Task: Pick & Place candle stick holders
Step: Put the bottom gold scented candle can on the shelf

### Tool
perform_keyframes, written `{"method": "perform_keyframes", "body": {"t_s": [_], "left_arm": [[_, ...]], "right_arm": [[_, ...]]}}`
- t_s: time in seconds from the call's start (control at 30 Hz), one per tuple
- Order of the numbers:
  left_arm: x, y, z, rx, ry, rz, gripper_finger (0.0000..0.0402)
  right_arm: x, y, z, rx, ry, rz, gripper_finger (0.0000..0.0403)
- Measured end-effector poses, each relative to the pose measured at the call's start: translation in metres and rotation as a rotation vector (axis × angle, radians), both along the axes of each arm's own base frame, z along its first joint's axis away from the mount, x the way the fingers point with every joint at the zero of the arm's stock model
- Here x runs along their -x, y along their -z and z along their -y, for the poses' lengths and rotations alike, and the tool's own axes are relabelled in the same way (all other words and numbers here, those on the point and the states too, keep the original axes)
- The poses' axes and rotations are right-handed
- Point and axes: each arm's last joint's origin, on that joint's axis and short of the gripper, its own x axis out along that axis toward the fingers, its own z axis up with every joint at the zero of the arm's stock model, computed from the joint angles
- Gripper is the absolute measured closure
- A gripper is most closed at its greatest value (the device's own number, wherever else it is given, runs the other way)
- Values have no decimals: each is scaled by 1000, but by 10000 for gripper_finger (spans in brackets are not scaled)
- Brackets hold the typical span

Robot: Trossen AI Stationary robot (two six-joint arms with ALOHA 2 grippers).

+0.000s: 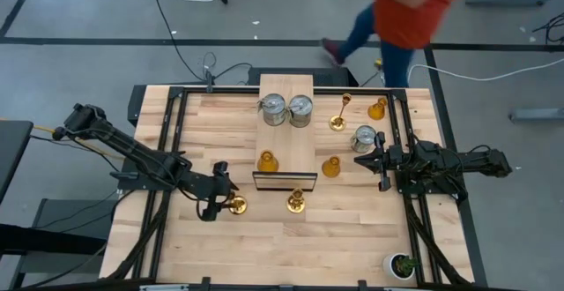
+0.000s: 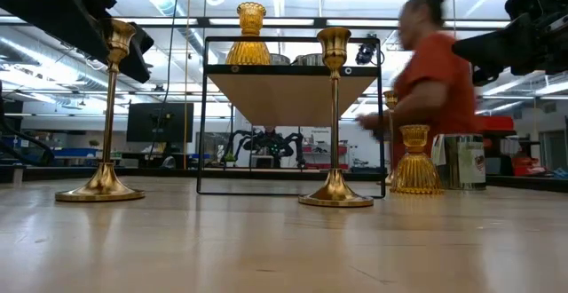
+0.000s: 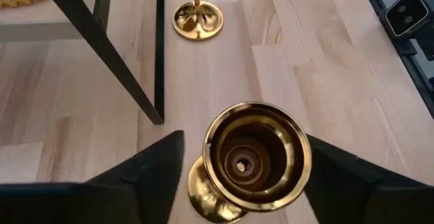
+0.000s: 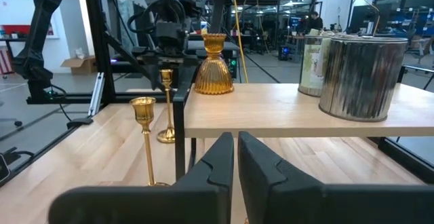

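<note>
**Left tool straddling a gold candlestick's cup**

While the left tool [image 3: 237, 176] hangs over the gold candlestick [image 1: 236, 205] at lower centre-left of the high view, its fingers [image 3: 146, 166] stand open on either side of the cup, apart from it, gripping nothing. The piece looks like polished metal: stiff, light, smooth enough to slip, and top-heavy on a thin stem, so it would likely tip if nudged. I judge the stem just under the cup the safest hold. The right tool [image 4: 235, 157], at the right of the high view, is closed and empty.

A second candlestick [image 1: 296, 203] stands just right of the first, in front of the small black-framed shelf [image 1: 286, 93]; the shelf carries two silver cans [image 1: 287, 108] and an amber holder [image 1: 267, 161]. The table [image 1: 211, 247] is pale planked wood, flat and bare near the piece. Behind it a person [image 1: 407, 9] in orange passes through an open workshop.
</note>
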Motion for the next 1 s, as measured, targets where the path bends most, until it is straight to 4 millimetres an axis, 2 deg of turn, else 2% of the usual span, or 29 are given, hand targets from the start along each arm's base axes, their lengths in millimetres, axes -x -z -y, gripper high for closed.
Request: {"method": "perform_keyframes", "body": {"t_s": [0.27,0.53,0.7,0.87,1.0], "left_arm": [[0,0,0,0,10,0,223],[0,0,0,1,15,0,283],[0,0,1,13,25,-4,293],[0,-2,1,29,4,-10,279],[-4,-19,2,31,-1,2,291]], "right_arm": [[0,0,0,0,1,0,376],[0,0,0,0,0,0,376],[0,0,0,0,1,0,376],[0,0,0,0,0,0,376],[0,0,0,0,1,0,376]]}}
